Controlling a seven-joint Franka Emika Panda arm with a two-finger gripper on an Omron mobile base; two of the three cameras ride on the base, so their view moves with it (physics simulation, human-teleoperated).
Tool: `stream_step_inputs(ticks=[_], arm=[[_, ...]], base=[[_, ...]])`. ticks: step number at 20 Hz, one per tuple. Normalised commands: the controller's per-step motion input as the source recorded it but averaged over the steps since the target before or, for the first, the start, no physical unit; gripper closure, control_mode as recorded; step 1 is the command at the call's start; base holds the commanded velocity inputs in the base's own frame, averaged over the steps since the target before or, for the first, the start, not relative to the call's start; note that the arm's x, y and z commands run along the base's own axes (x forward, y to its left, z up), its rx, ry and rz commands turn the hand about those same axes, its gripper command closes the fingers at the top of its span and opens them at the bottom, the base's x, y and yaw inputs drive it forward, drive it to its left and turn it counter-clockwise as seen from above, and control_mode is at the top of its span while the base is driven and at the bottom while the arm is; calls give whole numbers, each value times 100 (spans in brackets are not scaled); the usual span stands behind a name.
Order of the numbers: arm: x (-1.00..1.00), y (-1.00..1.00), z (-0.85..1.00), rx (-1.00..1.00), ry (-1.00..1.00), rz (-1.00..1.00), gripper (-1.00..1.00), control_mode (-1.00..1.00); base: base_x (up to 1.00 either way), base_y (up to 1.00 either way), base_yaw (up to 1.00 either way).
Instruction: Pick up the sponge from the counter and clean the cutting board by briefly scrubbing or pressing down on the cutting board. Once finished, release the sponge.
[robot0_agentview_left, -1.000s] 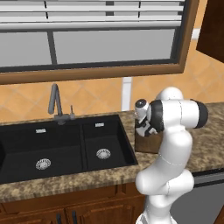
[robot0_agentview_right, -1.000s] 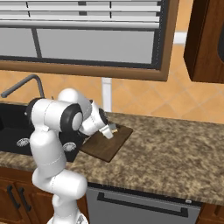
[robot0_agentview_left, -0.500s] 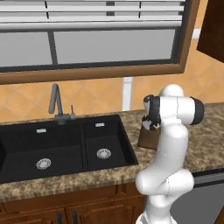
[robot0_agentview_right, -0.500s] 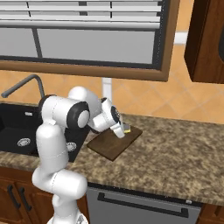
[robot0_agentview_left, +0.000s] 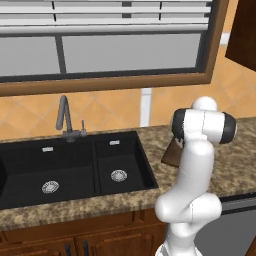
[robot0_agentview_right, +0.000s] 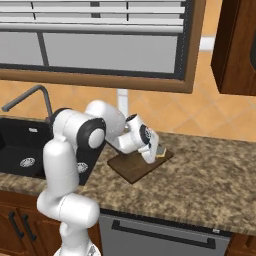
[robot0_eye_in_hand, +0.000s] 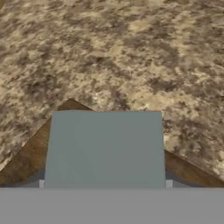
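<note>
From the left base view the arm hides most of the cutting board (robot0_agentview_left: 171, 152). In the right base view the tool (robot0_agentview_right: 156, 153) is clamped on the sponge (robot0_agentview_right: 159, 151), its fingers largely hidden behind the wrist. The sponge (grey-blue face toward the hand camera) sits at the board's far corner, just above the table (robot0_agentview_right: 210, 175).

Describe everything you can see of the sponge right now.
The sponge is a small rectangular block with a flat grey-blue top; a sliver of yellow shows beside the hand. It sits at the corner of the dark wooden cutting board, held between the hand's fingers, with speckled counter beyond.
</note>
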Motion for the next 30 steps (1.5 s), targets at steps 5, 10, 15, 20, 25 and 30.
stream_step_inputs(ticks=[5,10,15,20,25,30], arm=[[-91,-33,-32,-4,11,8,100,-100],[-98,-5,-73,-7,7,37,100,-100],[-96,61,-50,24,-21,32,100,-100],[0,94,-59,29,-29,16,100,-100],[13,88,-40,4,-12,14,100,-100],[48,63,-76,-19,10,14,100,-100]], base=[[0,0,0],[0,0,0],[0,0,0],[0,0,0],[0,0,0],[0,0,0]])
